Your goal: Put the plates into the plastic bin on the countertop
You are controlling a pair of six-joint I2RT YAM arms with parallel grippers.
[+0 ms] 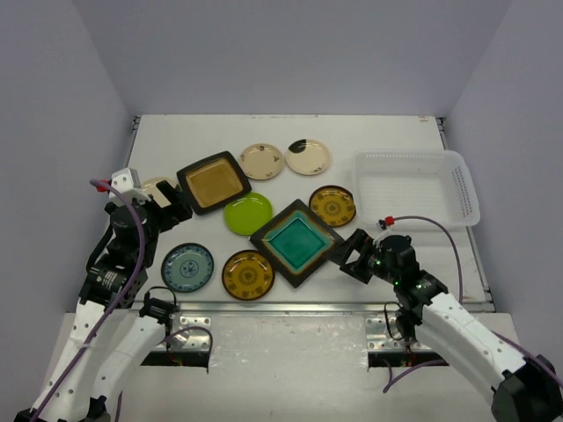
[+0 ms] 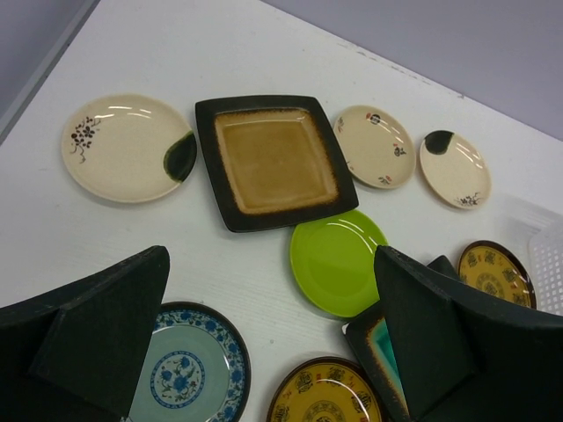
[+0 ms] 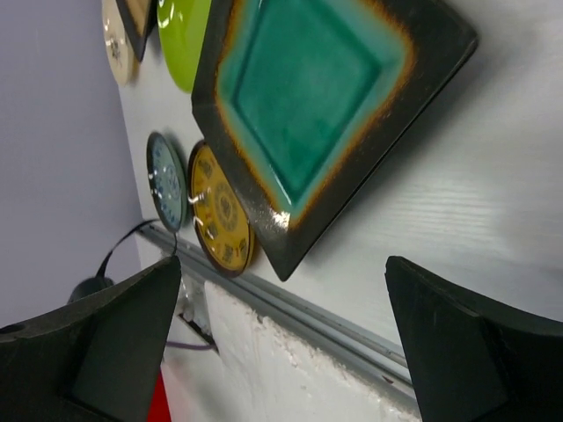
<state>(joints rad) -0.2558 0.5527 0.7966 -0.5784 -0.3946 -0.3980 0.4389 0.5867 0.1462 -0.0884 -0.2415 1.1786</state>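
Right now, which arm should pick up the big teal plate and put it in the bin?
The right arm, probably. Its open jaws sit just beside the teal square plate, and the plastic bin is on its side too. The left arm is away by the amber square plate.

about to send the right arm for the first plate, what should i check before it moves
1. Right gripper open, nothing held: ok.
2. Left gripper open, nothing held: ok.
3. Plastic bin upright with nothing in it: ok.
4. Teal square plate flat on the countertop, just ahead of the right gripper: ok.
5. Teal square plate free of the lime plate beside it: cannot tell, their edges look very close.
6. Low path to the bin: not ok, a patterned amber plate lies between, so probably lift over it.
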